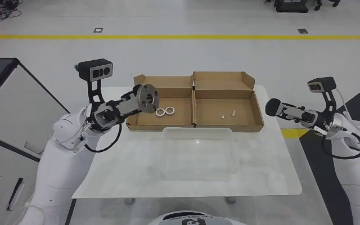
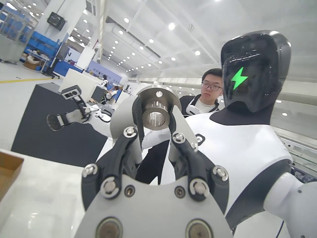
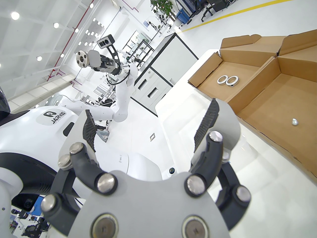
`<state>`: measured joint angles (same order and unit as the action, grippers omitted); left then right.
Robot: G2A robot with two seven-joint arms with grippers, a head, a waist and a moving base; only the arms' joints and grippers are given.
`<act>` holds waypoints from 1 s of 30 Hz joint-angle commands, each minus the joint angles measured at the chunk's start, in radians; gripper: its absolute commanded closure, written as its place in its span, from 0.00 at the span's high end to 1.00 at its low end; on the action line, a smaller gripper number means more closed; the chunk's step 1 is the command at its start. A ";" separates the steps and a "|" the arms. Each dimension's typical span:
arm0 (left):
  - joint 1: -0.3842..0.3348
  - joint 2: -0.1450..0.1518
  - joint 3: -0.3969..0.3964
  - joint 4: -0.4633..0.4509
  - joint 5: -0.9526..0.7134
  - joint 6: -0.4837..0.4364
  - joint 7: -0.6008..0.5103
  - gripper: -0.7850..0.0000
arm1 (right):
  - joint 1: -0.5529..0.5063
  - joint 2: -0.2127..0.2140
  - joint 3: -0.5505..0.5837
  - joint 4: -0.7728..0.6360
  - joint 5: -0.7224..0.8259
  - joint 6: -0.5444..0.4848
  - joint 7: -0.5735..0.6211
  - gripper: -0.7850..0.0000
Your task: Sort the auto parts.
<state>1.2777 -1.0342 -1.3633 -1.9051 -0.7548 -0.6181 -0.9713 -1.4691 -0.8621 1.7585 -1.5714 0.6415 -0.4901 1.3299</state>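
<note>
Steel catches my eye first: a flanged hub (image 1: 148, 98), a thick disc with a bored collar. It is held in the air, clear of everything, at about ten o'clock of the table (image 1: 270, 169), counting twelve as the edge farthest from the robot. The left pincer (image 2: 154, 115) is clamped on the collar, one ribbed pad on each side, with the flange on the far side of the fingertips. Across the twelve o'clock edge lie two open cardboard boxes, touching side by side. The left box (image 1: 147, 119) holds two pale rings (image 1: 164, 111) that touch each other, and the hub hangs high above the table. The right box (image 1: 247, 107) holds two small pale fasteners (image 1: 228, 114), too small for me to name more closely. In front of the boxes, toward the middle of the table, sits a clear plastic tray (image 1: 197, 129), and I can't make out anything in it. The right pincer (image 3: 151, 110) hangs off the table at three o'clock, its pads spread wide and nothing between them. To my eye the job is at the carrying stage, with a part picked up and waiting for a home. Neither box holds anything like the hub, so I can't say which one it belongs in. Next the arm would need to bring it over bare cardboard, lower it close to the floor of the box and then let go. It looks heavy enough to knock the rings about if it dropped from height.
</note>
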 commanded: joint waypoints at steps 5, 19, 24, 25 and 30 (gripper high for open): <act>-0.121 -0.012 0.051 0.078 0.089 0.054 0.037 0.00 | 0.000 0.000 0.000 0.000 0.000 0.000 0.000 1.00; -0.264 -0.016 0.158 0.297 0.580 0.217 0.020 0.00 | 0.000 0.000 0.000 0.000 0.000 0.000 0.000 1.00; -0.273 -0.014 0.188 0.334 0.712 0.254 0.011 0.00 | 0.000 0.000 0.000 0.000 0.000 0.000 0.000 1.00; -0.279 -0.015 0.195 0.346 0.731 0.264 0.014 0.00 | 0.000 0.000 0.000 0.000 0.000 0.000 0.000 1.00; -0.334 -0.023 0.241 0.412 0.839 0.295 0.040 0.00 | 0.000 0.000 0.000 0.000 0.000 0.000 0.000 1.00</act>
<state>0.9591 -1.0545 -1.1348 -1.5101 0.0533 -0.3280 -0.9391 -1.4691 -0.8621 1.7585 -1.5714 0.6415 -0.4901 1.3299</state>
